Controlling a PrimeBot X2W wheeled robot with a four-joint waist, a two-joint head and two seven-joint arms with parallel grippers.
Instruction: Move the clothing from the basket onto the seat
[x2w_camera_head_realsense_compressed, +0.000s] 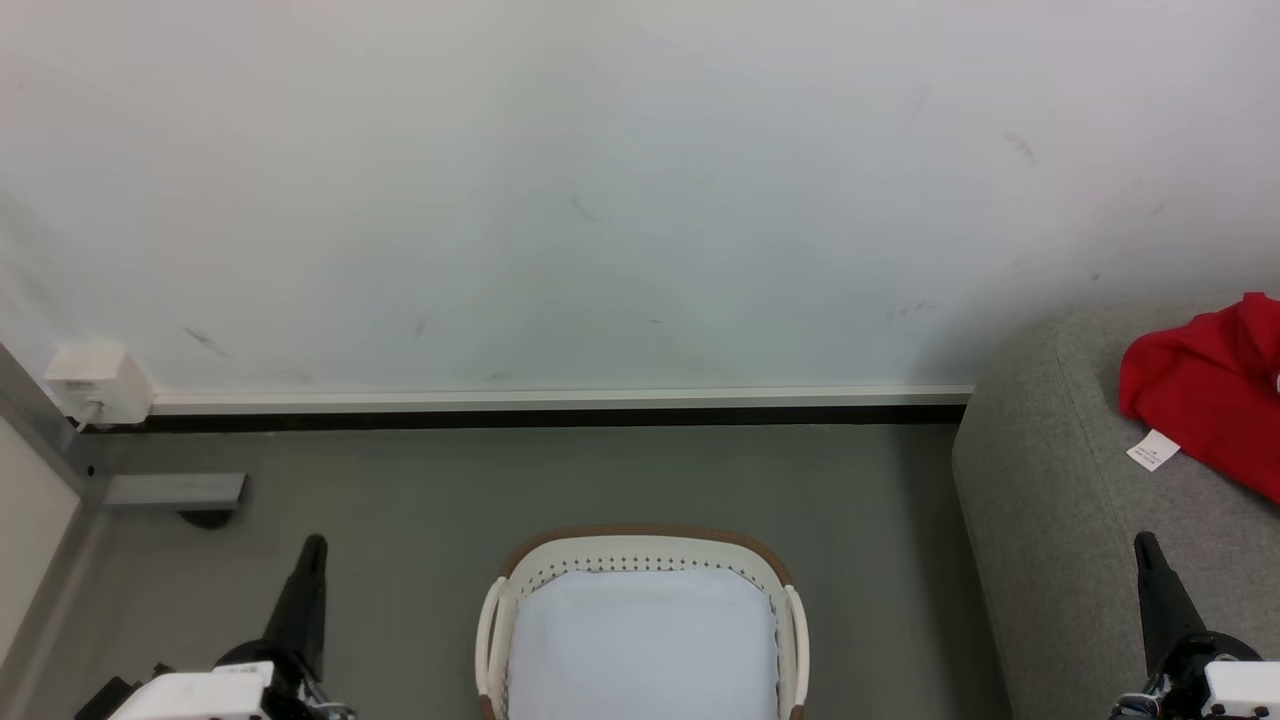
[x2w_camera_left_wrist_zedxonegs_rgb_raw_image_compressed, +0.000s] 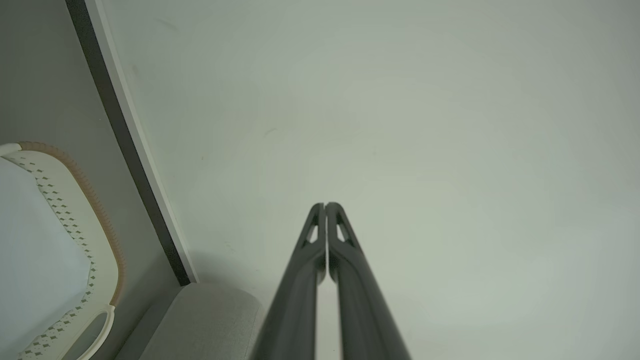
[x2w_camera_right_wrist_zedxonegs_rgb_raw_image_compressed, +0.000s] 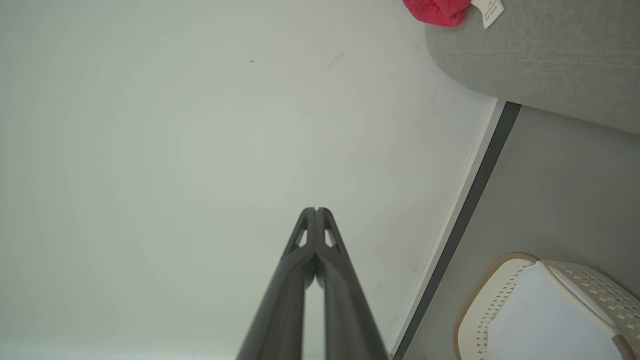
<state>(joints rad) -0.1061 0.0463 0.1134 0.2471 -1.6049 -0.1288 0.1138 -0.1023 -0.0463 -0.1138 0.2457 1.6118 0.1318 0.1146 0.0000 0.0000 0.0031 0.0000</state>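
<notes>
One red clothing piece lies on the seat, right of the basket, its white tag resting on the grey fabric. The left end effector hangs left of the basket, the right end effector right of it; both have fingers pressed together.

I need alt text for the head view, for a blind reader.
A red jersey lies on the grey sofa at right; the white basket at bottom centre shows a bare base. The left gripper and right gripper point up from the bottom corners.
</notes>
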